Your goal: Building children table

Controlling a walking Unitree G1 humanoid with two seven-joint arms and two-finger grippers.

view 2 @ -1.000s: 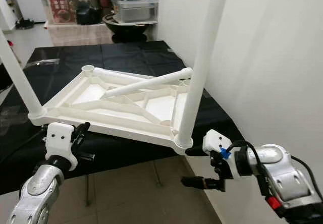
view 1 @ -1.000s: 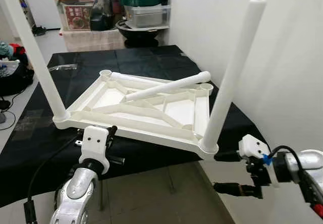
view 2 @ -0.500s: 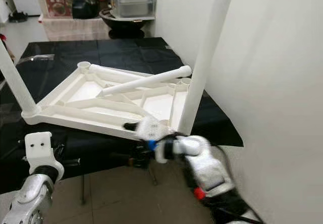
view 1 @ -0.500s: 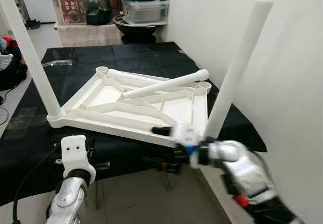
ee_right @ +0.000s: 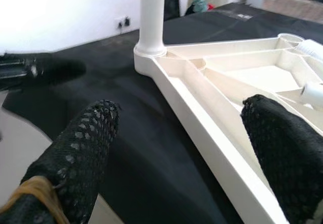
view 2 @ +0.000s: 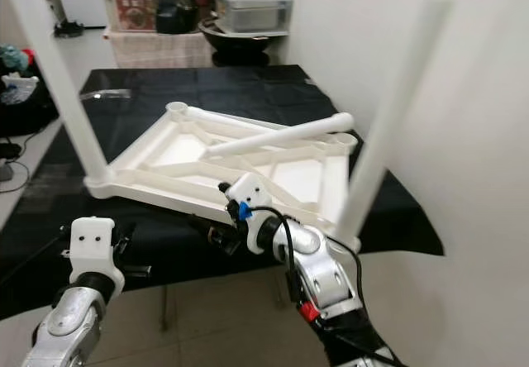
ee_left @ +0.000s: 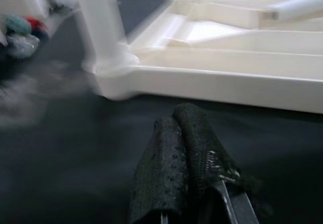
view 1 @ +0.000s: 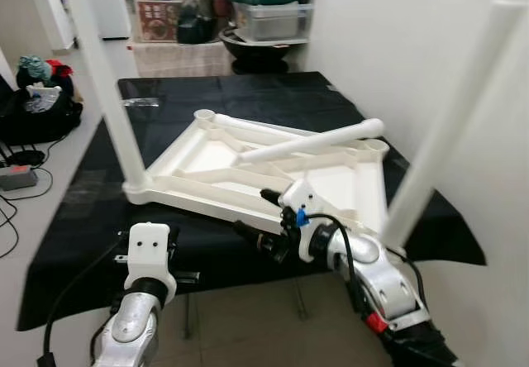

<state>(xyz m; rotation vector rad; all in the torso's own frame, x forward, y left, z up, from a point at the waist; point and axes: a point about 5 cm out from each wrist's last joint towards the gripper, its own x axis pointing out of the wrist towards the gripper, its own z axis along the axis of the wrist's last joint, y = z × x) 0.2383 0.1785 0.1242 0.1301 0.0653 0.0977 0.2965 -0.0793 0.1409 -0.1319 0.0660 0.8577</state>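
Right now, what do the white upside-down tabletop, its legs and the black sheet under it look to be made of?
The tabletop looks like moulded plastic: cream-white, smooth, with ribbed webbing underneath. The upright legs and the loose leg seem the same plastic, as matte hollow-looking tubes. The black sheet looks like soft cloth or matting with faint square seams; which one is unclear.

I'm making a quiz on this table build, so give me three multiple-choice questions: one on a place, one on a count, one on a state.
1. Where does the loose leg lie?
A. Across the upturned tabletop
B. On the floor
C. In the left gripper

2. How many legs stand upright in their sockets?
A. None
B. Two
C. Four

3. How are the right gripper fingers?
A. Shut on a leg
B. Open
C. Shut on nothing

Answers: 1 A, it rests diagonally on the ribs; 2 B, one at each near corner; 3 B, the fingers are spread at the tabletop's near edge.
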